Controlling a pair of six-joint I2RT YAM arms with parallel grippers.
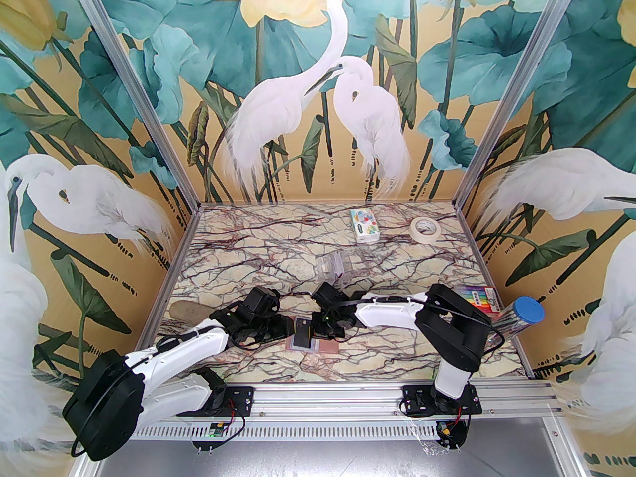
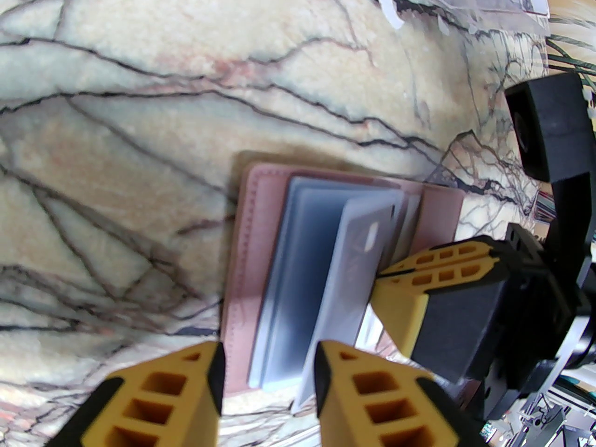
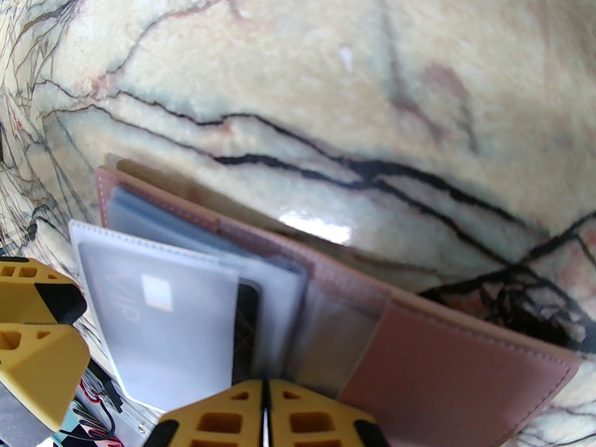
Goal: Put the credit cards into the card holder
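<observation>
The card holder [image 3: 465,366] is lying open, low in the right wrist view. The right end effector [image 3: 265,408] is pinching shut — seemingly on the black card [image 3: 247,324] — and should be pushing squarely into the sleeve [image 3: 274,291]; the left end effector [image 2: 267,366] is gaping open.

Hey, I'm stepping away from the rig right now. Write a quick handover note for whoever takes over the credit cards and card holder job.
Left gripper: jaws open, straddling the near edge of the clear sleeves.
Right gripper: jaws shut at the sleeves' edge; I cannot tell whether they pinch one.
Card holder: lying open on the table, between the two grippers.
Done: the black card sits mostly inside one of the sleeves. Its end is still sticking out.
Left: probably push the black card fully in, load any remaining cards, then close the holder.
</observation>
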